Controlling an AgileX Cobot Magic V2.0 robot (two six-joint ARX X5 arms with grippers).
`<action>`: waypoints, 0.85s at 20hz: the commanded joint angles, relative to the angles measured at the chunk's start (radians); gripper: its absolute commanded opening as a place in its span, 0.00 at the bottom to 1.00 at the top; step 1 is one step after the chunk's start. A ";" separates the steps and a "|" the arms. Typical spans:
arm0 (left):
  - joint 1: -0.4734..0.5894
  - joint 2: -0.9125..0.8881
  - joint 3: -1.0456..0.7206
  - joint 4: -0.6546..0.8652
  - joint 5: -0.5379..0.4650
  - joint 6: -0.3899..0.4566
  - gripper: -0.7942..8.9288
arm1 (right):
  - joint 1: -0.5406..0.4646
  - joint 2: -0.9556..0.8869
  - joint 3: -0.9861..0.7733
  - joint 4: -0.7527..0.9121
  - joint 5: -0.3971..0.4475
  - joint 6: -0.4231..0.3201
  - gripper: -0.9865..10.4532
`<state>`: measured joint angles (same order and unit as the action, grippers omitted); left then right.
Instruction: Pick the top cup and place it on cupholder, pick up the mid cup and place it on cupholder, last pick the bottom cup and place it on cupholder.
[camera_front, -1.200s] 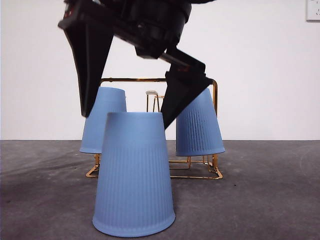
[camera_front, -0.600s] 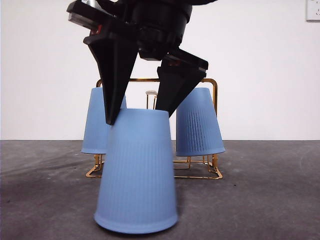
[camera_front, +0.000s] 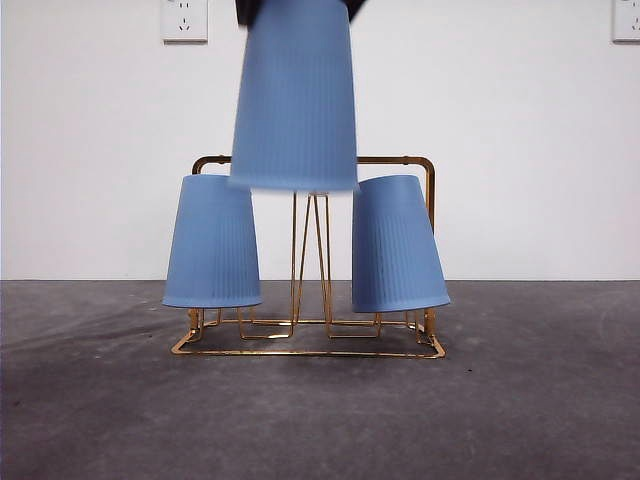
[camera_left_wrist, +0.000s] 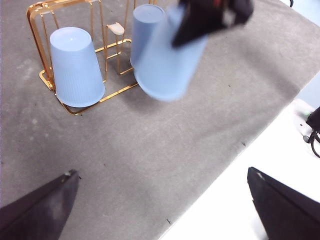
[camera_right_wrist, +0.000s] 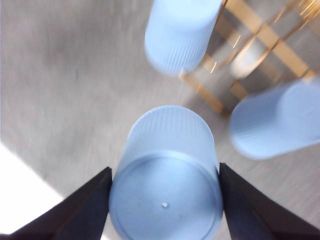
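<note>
An upside-down blue cup (camera_front: 295, 100) hangs in the air in front of the middle of the gold wire cupholder (camera_front: 400, 160). My right gripper (camera_right_wrist: 165, 200) is shut on this cup (camera_right_wrist: 167, 185), one black jaw on each side of its base. In the front view only the jaw tips of the right gripper (camera_front: 297, 8) show at the top edge. Two more blue cups sit upside down on the rack's prongs, one left (camera_front: 212, 240) and one right (camera_front: 397, 245). A bare white-tipped prong (camera_left_wrist: 116, 28) stands between them. My left gripper (camera_left_wrist: 162, 210) waits open, off to the side.
The dark grey table ends at an edge (camera_left_wrist: 235, 165) with white floor beyond it. Two wall sockets (camera_front: 184, 18) (camera_front: 626, 18) sit high on the white back wall. Bare table surface (camera_front: 300, 420) lies in front of the rack.
The gripper closed on the front cup and lifted it off the table. The cup now hangs high in front of the rack's middle. The two cups on the rack have not moved.
</note>
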<state>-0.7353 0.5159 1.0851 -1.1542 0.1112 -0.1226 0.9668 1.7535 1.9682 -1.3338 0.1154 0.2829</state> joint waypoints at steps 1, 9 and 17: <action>-0.006 0.004 0.010 0.018 0.004 0.001 0.67 | 0.011 0.017 0.069 0.005 0.049 -0.014 0.18; -0.006 0.004 0.010 0.017 0.005 -0.002 0.66 | -0.021 0.035 0.113 0.134 0.111 -0.035 0.18; -0.006 0.004 0.010 0.016 0.005 -0.002 0.66 | -0.059 0.093 0.113 0.169 0.154 -0.053 0.18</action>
<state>-0.7353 0.5159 1.0851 -1.1488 0.1112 -0.1226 0.9009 1.8206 2.0537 -1.1725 0.2619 0.2420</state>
